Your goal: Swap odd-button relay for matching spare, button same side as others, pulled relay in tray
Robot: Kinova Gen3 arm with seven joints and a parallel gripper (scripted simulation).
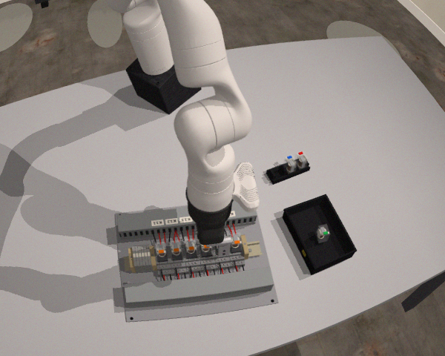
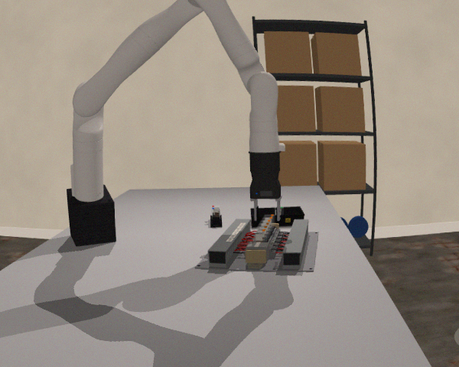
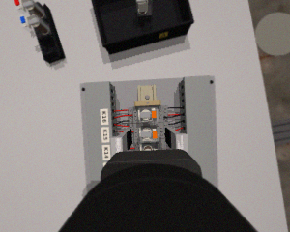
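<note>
The relay row (image 1: 197,248) sits on the grey panel (image 1: 196,264). Every button I see in it is orange, also in the wrist view (image 3: 155,114). My gripper (image 2: 266,217) (image 1: 212,243) is open and empty, pointing straight down over the row near its tray end. Its fingers stand on either side of the row, with their tips about level with the relay tops. Its dark body (image 3: 152,193) hides the relay under it. A relay with a green button (image 1: 322,233) lies in the black tray (image 1: 318,233). The spare holder (image 1: 285,171) keeps a blue-button relay (image 1: 289,162) and a red-button relay (image 1: 300,159).
The holder's left slot (image 1: 275,170) is empty. The arm's black base (image 1: 159,86) stands at the back of the table. A shelf with cardboard boxes (image 2: 314,102) stands beyond the table's far edge. The tray lies right of the panel, near the table's front edge.
</note>
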